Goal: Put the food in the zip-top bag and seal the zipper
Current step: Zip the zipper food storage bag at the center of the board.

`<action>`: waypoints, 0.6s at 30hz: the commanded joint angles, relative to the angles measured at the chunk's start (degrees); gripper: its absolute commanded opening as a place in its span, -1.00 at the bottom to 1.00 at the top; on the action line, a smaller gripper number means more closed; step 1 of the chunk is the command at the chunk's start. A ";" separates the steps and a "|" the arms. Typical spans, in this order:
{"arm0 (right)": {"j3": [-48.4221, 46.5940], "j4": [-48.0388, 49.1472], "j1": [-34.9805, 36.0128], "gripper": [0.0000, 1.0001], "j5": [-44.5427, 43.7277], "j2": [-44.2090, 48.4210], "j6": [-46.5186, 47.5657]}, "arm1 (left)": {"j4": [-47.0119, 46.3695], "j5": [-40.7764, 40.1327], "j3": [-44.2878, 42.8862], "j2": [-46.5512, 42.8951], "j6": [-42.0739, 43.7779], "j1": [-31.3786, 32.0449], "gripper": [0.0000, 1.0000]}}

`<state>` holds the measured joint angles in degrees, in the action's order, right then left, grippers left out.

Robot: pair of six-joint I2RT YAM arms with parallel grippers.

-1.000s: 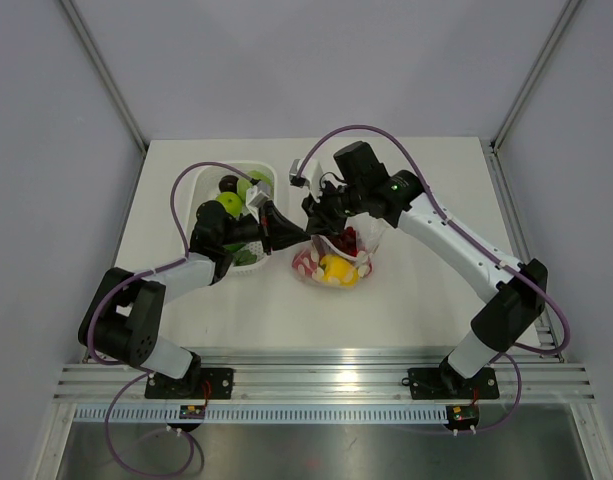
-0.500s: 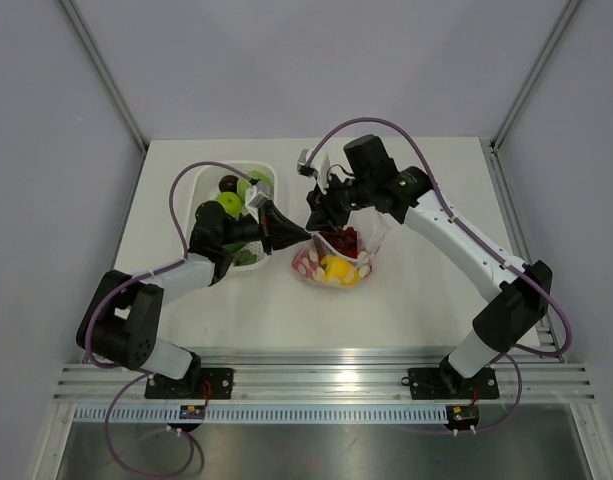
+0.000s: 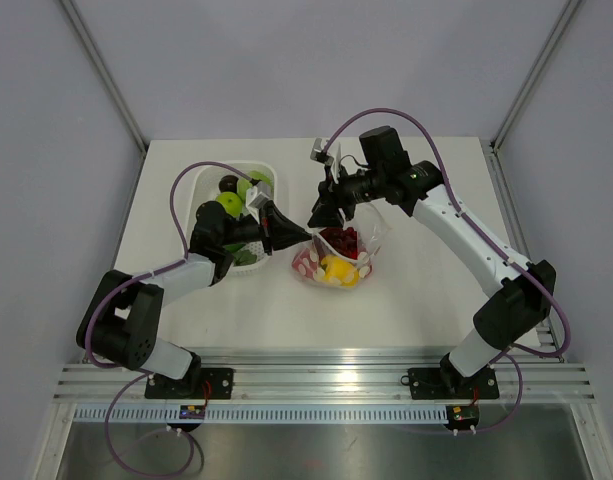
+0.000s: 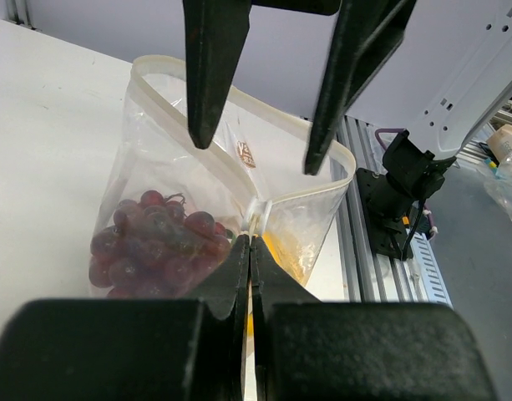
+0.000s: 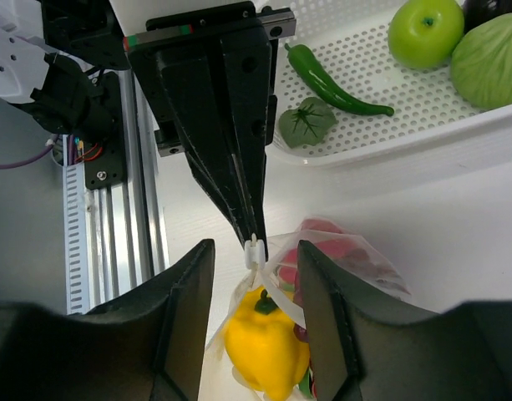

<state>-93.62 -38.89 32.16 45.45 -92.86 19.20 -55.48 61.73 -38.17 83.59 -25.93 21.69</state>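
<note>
The zip-top bag stands on the table with its mouth open. Inside it are a yellow pepper, a dark purple grape bunch and red pieces. My left gripper is shut on the near end of the zipper, at its small white slider. My right gripper is open and empty. It hangs just above the bag's mouth, with its fingers straddling the slider end without touching it. In the right wrist view the pepper shows between the open jaws.
A white slotted basket stands left of the bag. It holds a green apple, a pale green cabbage-like piece, a green chili and a leafy green piece. The aluminium rail runs along the near edge.
My right arm has lifted away from the bag. Its open jaws still hang over the slider end. The left gripper and bag have not moved.
</note>
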 commanded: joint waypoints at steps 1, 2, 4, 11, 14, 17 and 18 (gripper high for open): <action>-0.33 -0.56 0.27 0.05 4.73 0.84 0.31 | -2.35 0.05 -1.99 -2.21 1.41 0.10 -1.00; -0.42 -0.83 0.27 0.06 4.39 0.84 0.40 | -2.26 0.05 -2.08 -2.21 1.32 0.10 -1.00; -0.51 -1.62 0.27 0.07 3.68 0.22 0.57 | -2.35 0.05 -2.26 -2.12 1.24 0.10 -1.00; -0.16 -1.80 0.27 0.10 3.68 -1.88 0.49 | -2.00 -0.04 -2.34 -2.12 1.32 0.10 -1.00; -0.33 -1.97 0.27 0.10 3.59 -2.41 0.57 | -1.91 -0.03 -2.34 -2.12 1.32 0.10 -1.00; -0.42 -2.15 0.36 0.09 3.77 -3.03 0.57 | -1.82 -0.04 -2.26 -2.12 1.32 0.10 -1.00; -0.42 -2.15 0.27 0.07 3.77 -3.12 0.57 | -1.82 0.05 -2.34 -2.12 1.32 0.10 -1.00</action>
<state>-93.62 -40.58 32.21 47.70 -95.79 19.29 -55.44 61.73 -38.24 83.59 -25.69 21.69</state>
